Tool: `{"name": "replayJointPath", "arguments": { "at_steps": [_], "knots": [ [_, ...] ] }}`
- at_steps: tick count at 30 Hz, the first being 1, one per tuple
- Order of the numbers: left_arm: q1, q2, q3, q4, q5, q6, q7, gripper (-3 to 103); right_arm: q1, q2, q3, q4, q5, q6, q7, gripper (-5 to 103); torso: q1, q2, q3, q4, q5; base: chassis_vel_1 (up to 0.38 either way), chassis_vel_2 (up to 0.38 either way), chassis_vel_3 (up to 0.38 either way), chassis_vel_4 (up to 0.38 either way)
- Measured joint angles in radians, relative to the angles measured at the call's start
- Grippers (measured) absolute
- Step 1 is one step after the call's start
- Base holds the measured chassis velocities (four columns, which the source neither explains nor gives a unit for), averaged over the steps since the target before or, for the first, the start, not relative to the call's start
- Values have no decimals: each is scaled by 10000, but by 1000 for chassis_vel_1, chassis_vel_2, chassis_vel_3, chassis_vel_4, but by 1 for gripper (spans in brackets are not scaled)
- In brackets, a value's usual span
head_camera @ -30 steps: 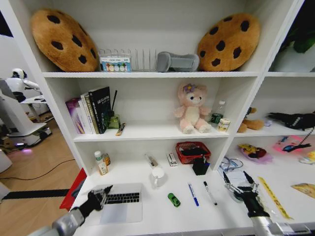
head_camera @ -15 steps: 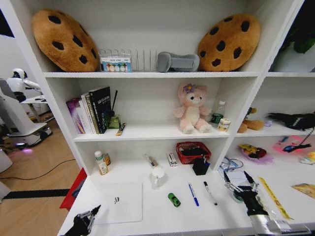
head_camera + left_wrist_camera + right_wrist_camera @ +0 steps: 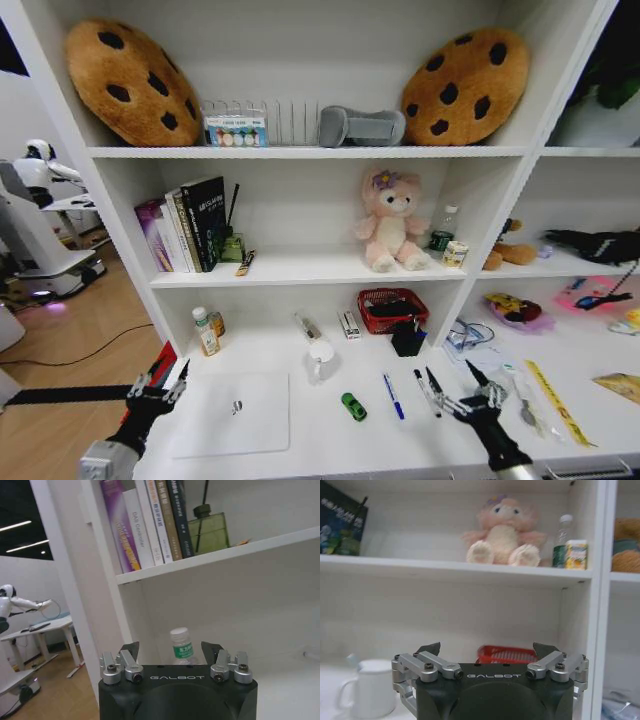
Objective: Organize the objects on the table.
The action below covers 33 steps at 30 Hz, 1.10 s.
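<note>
Lying shut and flat now on the table (image 3: 330, 445), silver laptop (image 3: 237, 412), lid down where a second ago the keyboard stood exposed under the left gripper's fingers. Judged from that: lid-closing step done, one piece of clutter tidied, smaller pieces still loose on the desk top.

Pulled back since then, left gripper (image 3: 154, 385), now off the near-left corner of the desk, just beside the laptop's left edge but apart from it, jaws spread wide and holding nothing. Seen from the left wrist view, same open fingers (image 3: 126, 661) pointing toward the books and a small white bottle (image 3: 182, 645) under the shelf.

Scattered to the right of the laptop: tiny green toy car (image 3: 353, 406), then blue pen (image 3: 392, 395), then black pen (image 3: 424, 388), all lying separate on the white top. Farther right, yellow ruler (image 3: 553, 400) lying lengthwise near the desk's right side.

Shifted leftward from half a second ago, right gripper (image 3: 466, 387), now hovering just beside the black pen, between it and the ruler, jaws wide apart and empty. Facing, from the right wrist view, a red basket (image 3: 506, 654) and white mug (image 3: 367, 687) at the back of the desk.

Suggesting the pens as the likely next concern, though nothing gripped yet.
</note>
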Motion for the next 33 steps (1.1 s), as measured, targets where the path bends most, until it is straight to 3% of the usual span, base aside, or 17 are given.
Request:
{"name": "replayJointPath", "arguments": {
  "at_steps": [1, 5, 7, 10, 20, 33],
  "knots": [
    [0, 0, 0, 0, 0, 0, 0, 66, 0, 0, 0, 0, 0, 0, 0, 100, 0, 0, 0, 0, 0, 0, 0, 0, 0],
    [-633, -697, 22, 418, -303, 123, -92, 88, -343, -223, -450, -678, -502, 437, -456, 100, 0, 0, 1, -1, -2, 0, 0, 0, 0],
    [-719, -816, 29, 467, -363, 156, -116, 88, -342, -266, -485, -793, -503, 464, -527, 100, 1, 0, 1, 2, -3, 0, 0, 0, 0],
    [-1037, -1319, -25, 548, -732, 249, -260, 99, -290, -501, -889, -981, -359, 297, -622, 100, 1, 0, 1, 1, 0, 0, 0, 0, 0],
    [-1354, -1795, -44, 468, -1110, 452, -495, 100, 794, -1506, -1845, -1426, 90, -594, -612, 100, 1, -1, 3, 3, 0, 0, 0, 0, 0],
    [-1468, -1963, 276, 419, -979, 534, -560, 100, 2018, -1817, -3298, -1837, 259, -1555, -556, 100, 1, -1, 2, 1, -1, 0, 0, 0, 0]
  ]
}}
